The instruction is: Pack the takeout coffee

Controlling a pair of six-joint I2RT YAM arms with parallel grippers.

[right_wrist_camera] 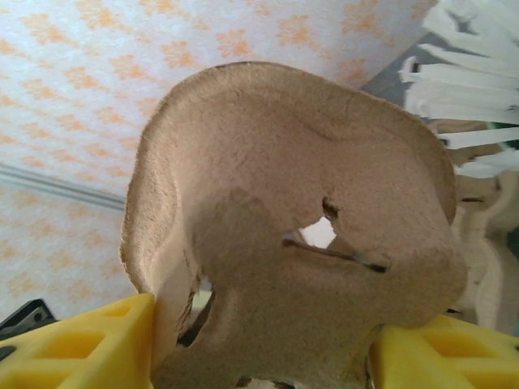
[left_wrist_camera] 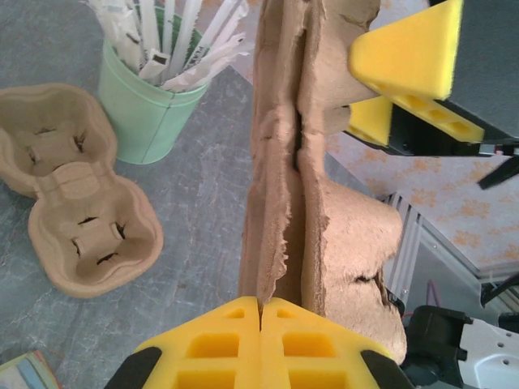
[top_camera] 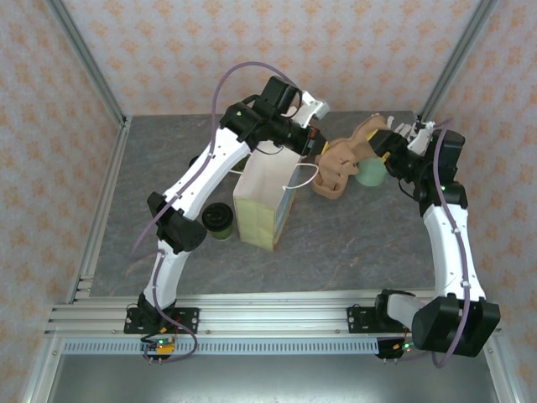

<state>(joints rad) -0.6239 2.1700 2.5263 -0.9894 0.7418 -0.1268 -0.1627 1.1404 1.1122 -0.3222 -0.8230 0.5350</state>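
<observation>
Two robot arms meet over the far right of the table (top_camera: 352, 243), sharing a moulded cardboard cup tray (left_wrist_camera: 284, 162) held on edge in the air. The takeout coffee (top_camera: 217, 218) they are meant to pack waits on the other side of the scene.

The left gripper (left_wrist_camera: 261, 312) has its yellow jaws pressed together on the tray's torn rim. The right gripper (right_wrist_camera: 261, 340) stands with its jaws apart on either side of the same tray. I cannot tell whether they are pinching it or have let it go.

By the look of things, the packing has barely begun. The coffee, a small cup with its black lid on, sits on the table just beside the left face of the upright paper bag (top_camera: 262, 206), and nothing holds it. Seating the cup and getting it into the bag both appear to be left to do.

A second cardboard tray (left_wrist_camera: 77, 203) lies flat on the table below the raised one. Next to it is a green cup (left_wrist_camera: 146, 121) bristling with white paper-wrapped straws (left_wrist_camera: 174, 36).

These crowd the corner where both grippers are working, so a low swing could knock the straws over. The bag also stands between the arms' present work and the coffee, and the left arm arches above it, close to its loose white handles.
</observation>
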